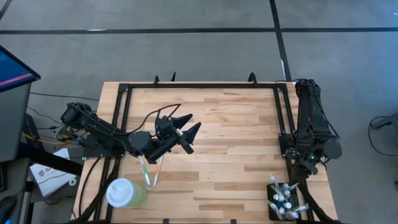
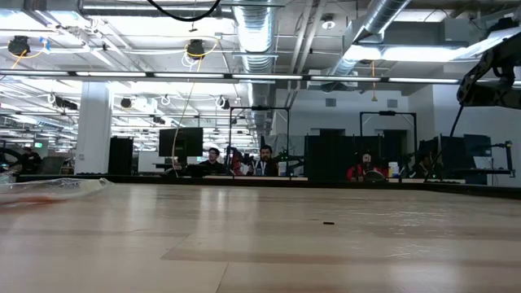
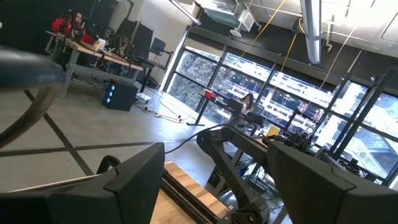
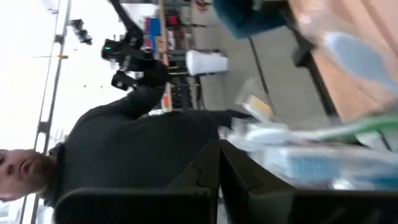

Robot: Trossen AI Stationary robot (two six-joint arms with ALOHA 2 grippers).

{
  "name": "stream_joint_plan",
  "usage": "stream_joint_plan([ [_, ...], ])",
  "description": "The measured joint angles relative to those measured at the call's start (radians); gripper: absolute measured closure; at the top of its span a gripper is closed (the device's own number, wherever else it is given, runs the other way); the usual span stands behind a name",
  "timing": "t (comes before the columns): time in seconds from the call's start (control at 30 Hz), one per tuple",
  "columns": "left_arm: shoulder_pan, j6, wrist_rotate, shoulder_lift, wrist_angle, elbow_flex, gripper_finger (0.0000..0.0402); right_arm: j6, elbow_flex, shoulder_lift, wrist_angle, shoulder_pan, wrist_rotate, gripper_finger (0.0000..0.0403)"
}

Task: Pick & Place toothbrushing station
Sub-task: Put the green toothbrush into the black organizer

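The toothbrushing station [image 1: 283, 200], a small black holder filled with brushes and tubes, stands on the table near its front right corner. My right gripper [image 1: 297, 176] hovers shut just behind it, pointing toward the near edge. In the right wrist view the shut fingers [image 4: 219, 180] show with the station's contents [image 4: 311, 155] blurred beyond them. My left gripper [image 1: 185, 129] is open above the table's left middle, with nothing between its fingers [image 3: 130, 180].
Two toothbrushes [image 1: 150, 172] lie flat on the table under my left arm. A pale green cup with a white lid [image 1: 125, 193] stands near the front left corner. A black frame [image 1: 199, 85] runs along the far and side edges. A person [image 4: 124, 149] stands beyond the table.
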State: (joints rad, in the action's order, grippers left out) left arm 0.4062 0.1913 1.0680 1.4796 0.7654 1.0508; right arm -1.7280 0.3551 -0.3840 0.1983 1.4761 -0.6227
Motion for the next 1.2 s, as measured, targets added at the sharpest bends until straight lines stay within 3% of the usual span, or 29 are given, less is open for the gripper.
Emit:
stream_joint_plan([
  [0.37,0.0,0.0,0.0,0.0,0.0,0.0,0.0124,0.286,0.0,0.027,-0.145,-0.01,-0.062,0.0403],
  [0.57,0.0,0.0,0.0,0.0,0.0,0.0,0.0124,0.516,0.0,0.038,-0.263,-0.047,-0.024,0.0403],
  [0.8,0.0,0.0,0.0,0.0,0.0,0.0,0.0124,0.669,0.0,0.037,-0.264,-0.125,0.004,0.0403],
  [1.2,-0.003,0.0,0.0,0.0,-0.001,0.0,0.0124,0.741,0.0,0.008,-0.264,-0.357,0.256,0.0403],
])
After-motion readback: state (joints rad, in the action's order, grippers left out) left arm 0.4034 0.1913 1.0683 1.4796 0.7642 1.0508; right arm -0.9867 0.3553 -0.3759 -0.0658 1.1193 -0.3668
